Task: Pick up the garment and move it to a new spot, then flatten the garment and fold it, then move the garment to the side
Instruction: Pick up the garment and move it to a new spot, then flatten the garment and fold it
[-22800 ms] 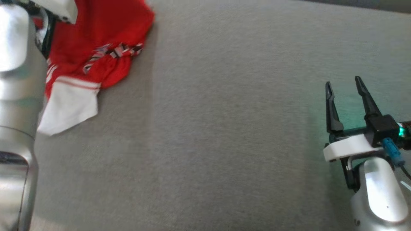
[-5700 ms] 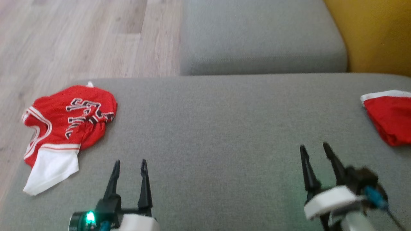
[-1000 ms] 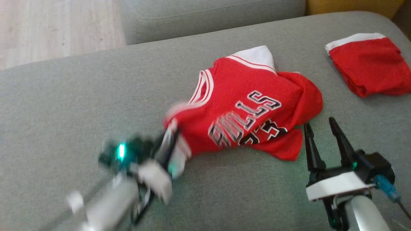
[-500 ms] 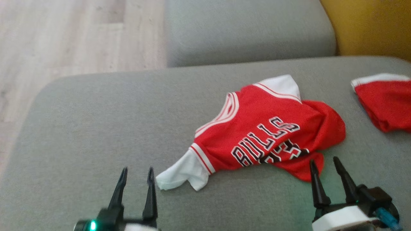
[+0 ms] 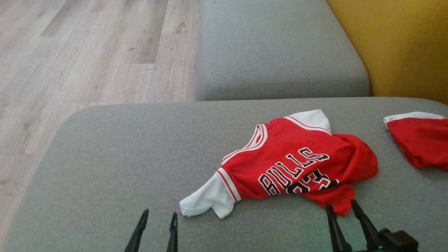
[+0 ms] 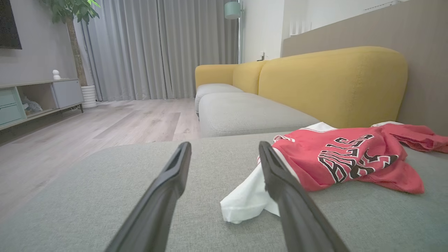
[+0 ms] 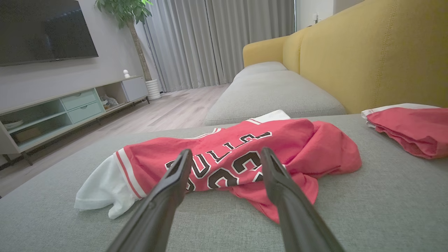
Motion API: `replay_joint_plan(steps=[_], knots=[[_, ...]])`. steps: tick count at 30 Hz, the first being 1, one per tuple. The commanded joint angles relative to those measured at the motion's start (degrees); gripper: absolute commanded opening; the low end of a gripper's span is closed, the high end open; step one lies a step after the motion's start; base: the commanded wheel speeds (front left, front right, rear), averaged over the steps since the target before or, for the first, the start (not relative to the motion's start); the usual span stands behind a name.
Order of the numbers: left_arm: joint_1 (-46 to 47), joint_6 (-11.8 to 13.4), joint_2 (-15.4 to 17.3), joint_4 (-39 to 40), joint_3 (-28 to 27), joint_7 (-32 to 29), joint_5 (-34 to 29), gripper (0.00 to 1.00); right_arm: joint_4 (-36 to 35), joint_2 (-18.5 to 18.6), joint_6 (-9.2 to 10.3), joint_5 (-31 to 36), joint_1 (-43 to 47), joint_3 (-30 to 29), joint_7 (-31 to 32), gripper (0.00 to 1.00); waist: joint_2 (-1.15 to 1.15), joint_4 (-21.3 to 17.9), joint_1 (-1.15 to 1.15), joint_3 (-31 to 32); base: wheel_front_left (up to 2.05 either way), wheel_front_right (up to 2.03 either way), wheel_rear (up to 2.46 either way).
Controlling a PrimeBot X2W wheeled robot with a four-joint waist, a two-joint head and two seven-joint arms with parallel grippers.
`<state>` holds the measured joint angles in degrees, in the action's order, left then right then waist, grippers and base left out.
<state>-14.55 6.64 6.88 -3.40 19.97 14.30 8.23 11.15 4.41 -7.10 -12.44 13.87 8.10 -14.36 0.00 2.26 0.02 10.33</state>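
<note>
We see the jersey, clamped earlier, lying free on the cushion; left gripper and right gripper gape empty.

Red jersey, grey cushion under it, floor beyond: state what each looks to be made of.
Red jersey: thin, soft knit, probably synthetic sports fabric; it crumples in limp folds and looks matte.
Grey cushion: woven upholstery cloth, matte, with a fine heathered grain.
Floor: pale wood-look planks, maybe laminate; plank joints and grain show.

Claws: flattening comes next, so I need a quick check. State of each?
Left claw: open, holding nothing.
Right claw: open, holding nothing.
</note>
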Motion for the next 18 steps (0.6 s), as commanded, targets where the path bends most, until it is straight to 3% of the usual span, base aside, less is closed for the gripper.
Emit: replay_joint_plan(steps=[1,16,18], knots=[[2.4,-0.4,-0.8,1.5,-2.8,0.7,-0.8,1.0,-2.2,1.0,-0.39,0.3,-2.4,1.2,-0.6,1.0,0.0,-0.1,-0.02,0.0,0.0,0.0,0.0],[3.4,-3.1,-2.5,-0.1,-5.8,0.7,-3.5,1.0,-2.2,0.5,-0.39,0.8,-2.8,1.3,-0.6,1.0,0.0,-1.8,-0.02,-1.8,0.0,0.0,0.0],[5.2,-4.5,-2.1,-1.1,-6.0,0.7,-3.6,1.0,-2.3,0.6,-0.39,0.8,-3.1,1.5,-0.6,1.0,0.0,-2.1,-0.02,-2.8,0.0,0.0,0.0]])
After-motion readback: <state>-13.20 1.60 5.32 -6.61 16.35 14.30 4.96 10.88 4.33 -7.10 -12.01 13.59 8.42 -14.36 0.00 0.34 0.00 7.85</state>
